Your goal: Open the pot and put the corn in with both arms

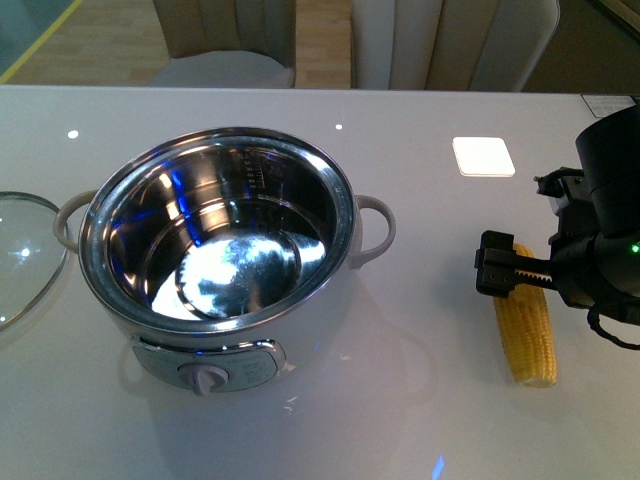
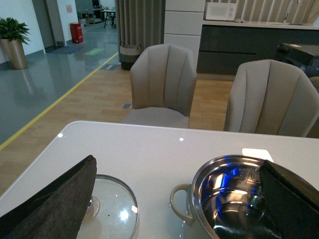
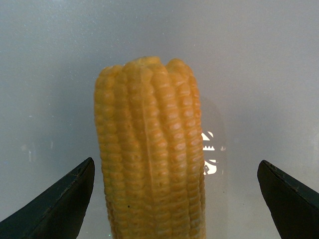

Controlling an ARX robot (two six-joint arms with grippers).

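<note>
The pot stands uncovered at the table's centre-left, its shiny steel bowl empty. Its glass lid lies flat on the table to its left. The yellow corn lies on the table at the right. My right gripper is open over the corn's far end. In the right wrist view the corn sits between the spread fingers, apart from both. My left gripper is open and holds nothing, held high and level, short of the lid and the pot. It does not show in the front view.
A white square pad lies on the white table behind the corn. Beige chairs stand beyond the far edge. The pot's cream handle juts toward the corn.
</note>
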